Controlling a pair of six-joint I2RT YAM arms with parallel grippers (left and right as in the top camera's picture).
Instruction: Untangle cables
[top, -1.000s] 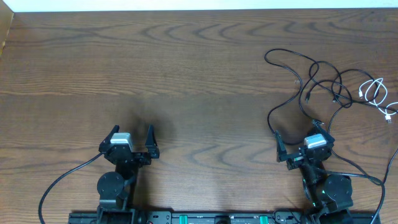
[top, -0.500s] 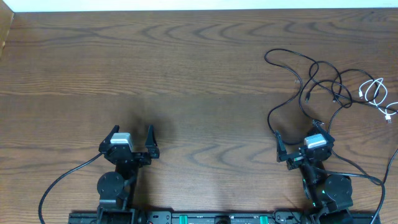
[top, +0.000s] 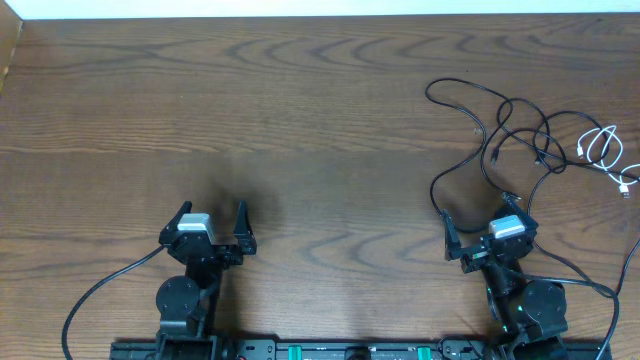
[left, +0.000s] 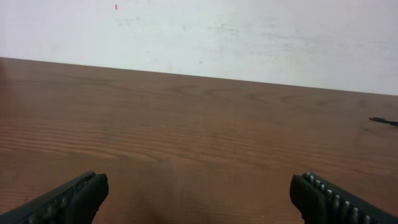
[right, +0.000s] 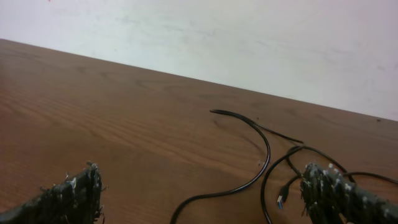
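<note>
Both pincers stand apart and empty: left pincer (top: 212, 208) well away, right pincer (top: 480, 210) beside the black cable (right: 268, 151); the white cable (top: 612, 131) lies farther right. We risk tightening loops by tugging one strand.

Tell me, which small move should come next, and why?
Probably the right gripper should reach forward to the black cable, which loops just ahead of it. Both grippers are open and empty, and the left gripper sits far from that cable.
</note>
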